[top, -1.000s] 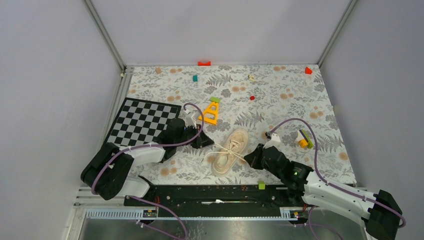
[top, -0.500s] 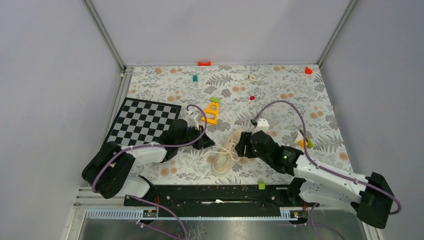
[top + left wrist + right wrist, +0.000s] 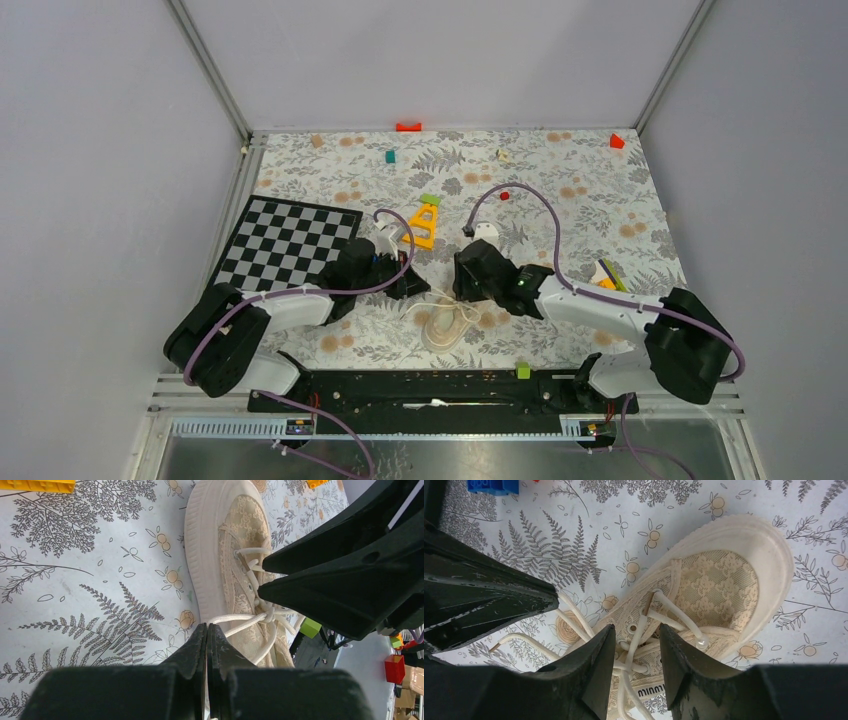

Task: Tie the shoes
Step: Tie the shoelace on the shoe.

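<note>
The right gripper (image 3: 636, 630) hangs with its fingers apart, straddling the knotted laces (image 3: 235, 617) over the middle of the shoe (image 3: 724, 590). The left gripper (image 3: 206, 626), just beside the shoe, is pinched tight on one of the laces. From overhead the right gripper hides the toe of the shoe on the flowered table (image 3: 600, 200), but its wrist view shows cream lace-patterned fabric and a ribbed pale sole.

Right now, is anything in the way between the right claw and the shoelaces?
No, nothing visible. The right gripper hangs open right over the shoe, one finger on each side of the laces.
</note>
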Controlling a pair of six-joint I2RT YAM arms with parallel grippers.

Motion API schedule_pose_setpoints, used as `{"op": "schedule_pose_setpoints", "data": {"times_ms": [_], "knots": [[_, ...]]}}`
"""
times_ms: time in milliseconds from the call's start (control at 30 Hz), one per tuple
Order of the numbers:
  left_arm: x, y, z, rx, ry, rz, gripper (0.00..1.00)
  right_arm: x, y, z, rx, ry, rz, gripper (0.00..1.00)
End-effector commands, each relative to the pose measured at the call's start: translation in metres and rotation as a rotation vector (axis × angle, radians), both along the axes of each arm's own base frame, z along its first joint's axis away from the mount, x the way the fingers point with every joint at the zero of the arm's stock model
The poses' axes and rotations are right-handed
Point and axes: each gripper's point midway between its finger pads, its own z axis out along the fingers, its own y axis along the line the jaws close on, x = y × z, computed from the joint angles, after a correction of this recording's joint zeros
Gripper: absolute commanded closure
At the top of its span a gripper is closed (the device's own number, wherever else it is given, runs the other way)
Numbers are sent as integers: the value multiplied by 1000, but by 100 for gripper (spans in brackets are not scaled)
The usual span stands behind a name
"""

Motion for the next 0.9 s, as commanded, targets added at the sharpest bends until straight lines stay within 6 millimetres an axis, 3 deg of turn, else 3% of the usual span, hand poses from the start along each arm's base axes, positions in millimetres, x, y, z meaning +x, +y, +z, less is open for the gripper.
{"op": "schedule_pose_setpoints", "data": {"times_ms": [0,167,300,467,567,700,867], "knots": [[9,-9,19,-43,-70,-14,100,12,15,13,43,-19,14,56],[9,-10,19,-47,-67,-19,100,11,18,4,44,5,14,65],[8,-9,17,-45,-64,-19,100,14,16,9,58,-16,2,75],[9,-10,19,-47,-67,-19,100,14,13,17,66,-36,0,100],[9,-10,19,-47,-68,-18,100,14,10,18,56,-41,-6,97],[8,-9,19,-46,-69,-18,100,14,9,10,30,-23,-4,69],[8,-9,19,-47,-70,-20,100,14,14,3,30,-4,3,63]]}}
